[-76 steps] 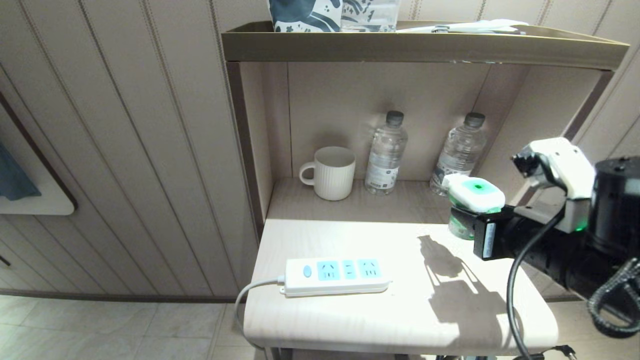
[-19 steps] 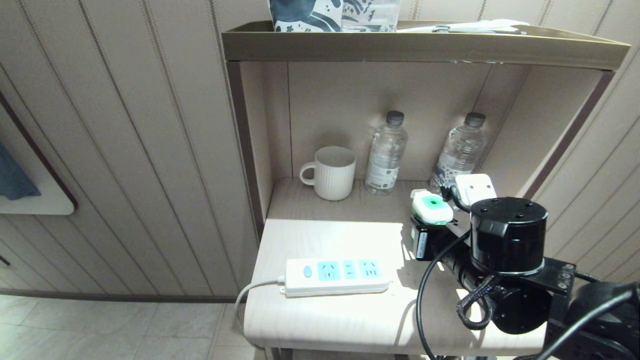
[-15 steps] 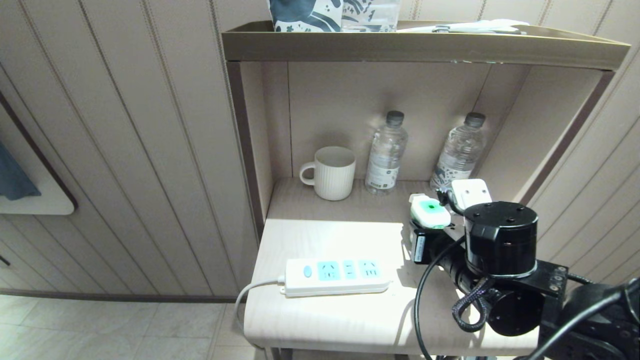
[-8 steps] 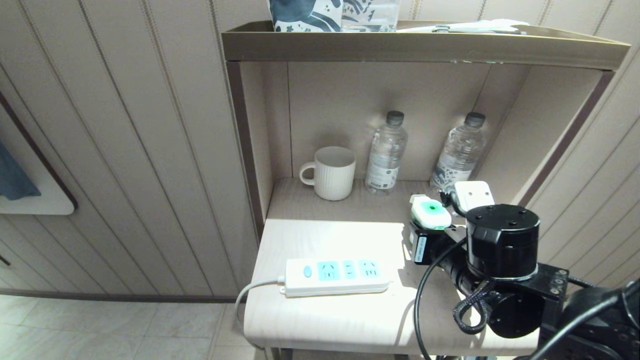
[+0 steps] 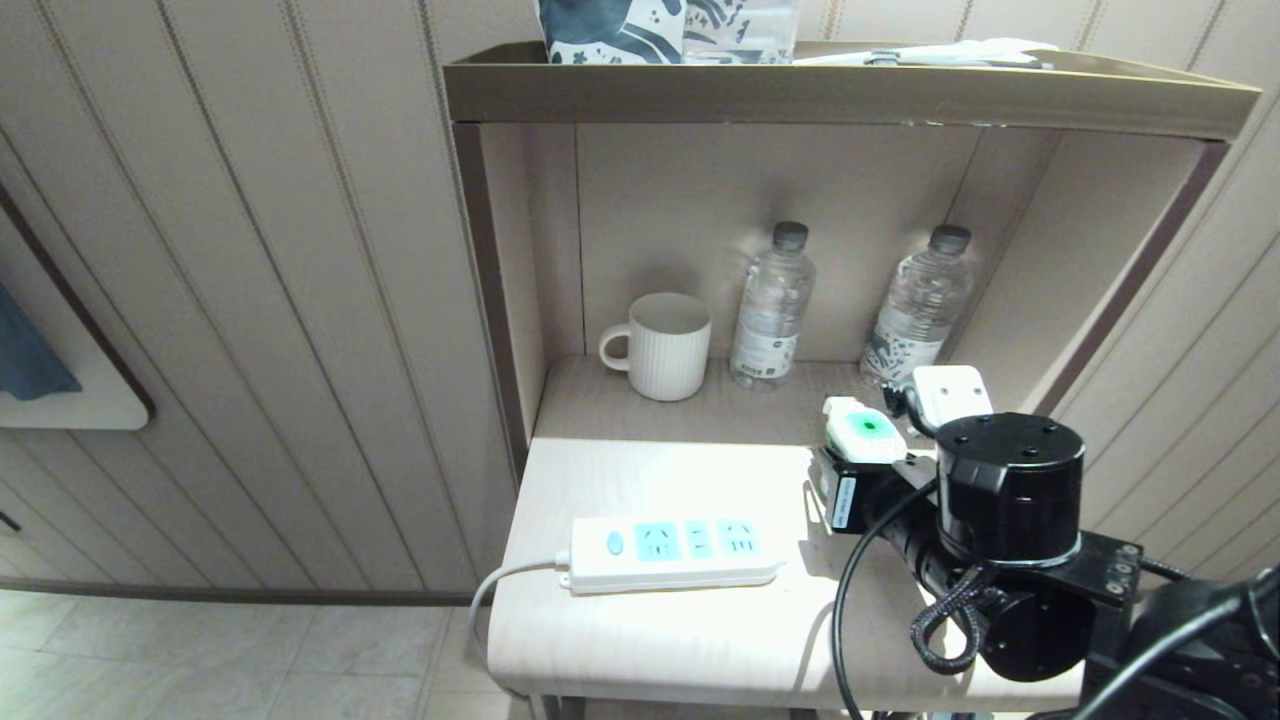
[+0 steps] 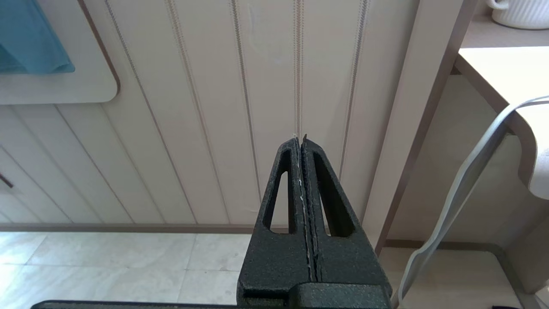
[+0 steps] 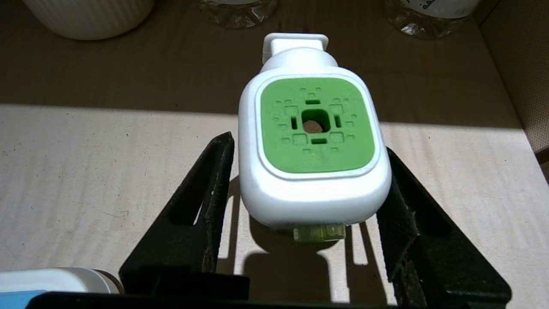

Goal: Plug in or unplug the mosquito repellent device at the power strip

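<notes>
Repellent device (image 7: 313,150) stands upright on the bench (image 5: 680,640), at the right side just in front of the shelf recess, with its green vent face up and its white plug stub pointing toward the back, away from the wrist. The right gripper (image 7: 306,201) sits low around it: one of the fingers (image 7: 206,201) stands clear on one side with a sunlit gap showing, and the other lies close along the opposite flank, where contact cannot be told. They are apart, not clamped. The device seems to rest on its own bottle base, whose pale green edge peeks out underneath. The strip (image 5: 670,550) lies well apart toward the left, its long axis running across the bench parallel to the front edge, all three blue sockets bare and facing up. So the device reads as unplugged and set down, and the likely next move is for the right arm to back straight away along the line of its fingers. Room is tighter behind, where a mug (image 5: 660,345) and two bottles (image 5: 770,305) stand in the recess, and the side wall is near. The left gripper (image 6: 302,180) hangs off the bench beside the wall panels, fingers pressed together, far from everything.
</notes>
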